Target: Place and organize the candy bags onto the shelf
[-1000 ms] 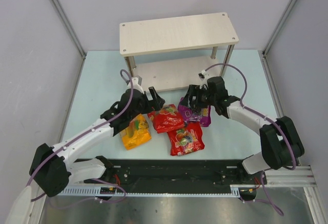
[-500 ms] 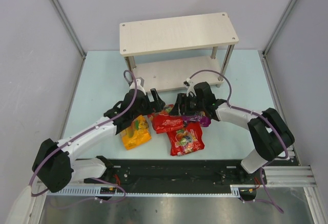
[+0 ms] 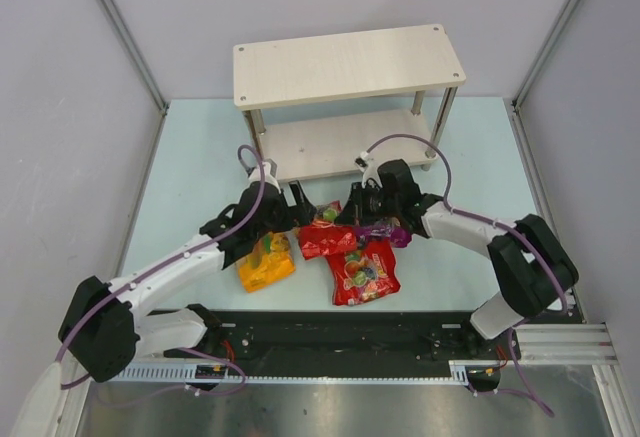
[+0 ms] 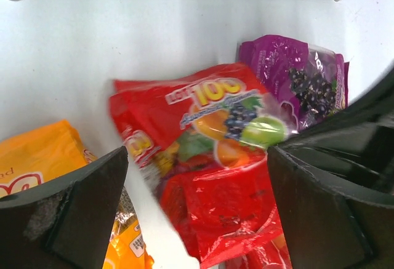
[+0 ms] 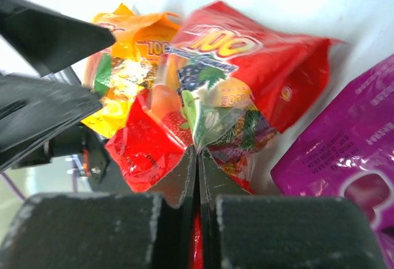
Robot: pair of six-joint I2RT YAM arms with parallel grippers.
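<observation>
Top view: shelf (image 3: 350, 65) at upper centre, standing on the pale table (image 3: 190, 157). Four candy bags grouped just below it at frame centre, all on the table, off the shelf.

- Leftmost: orange-yellow bag (image 3: 266, 263), lying flat.
- Nearest bottom of frame: lower red bag (image 3: 363, 273), flat.
- Right of centre: purple bag (image 3: 397, 231), partly hidden by the right arm.
- Middle: upper red bag (image 3: 328, 241), overlapping the top edge of the lower red bag.

Right tool (image 5: 197, 153): fingers pressed together, clamped on a crinkled edge of the upper red bag. Left tool (image 4: 196, 158): fingers wide apart, one on either side of the same bag in the left wrist view. No contact with it visible.
</observation>
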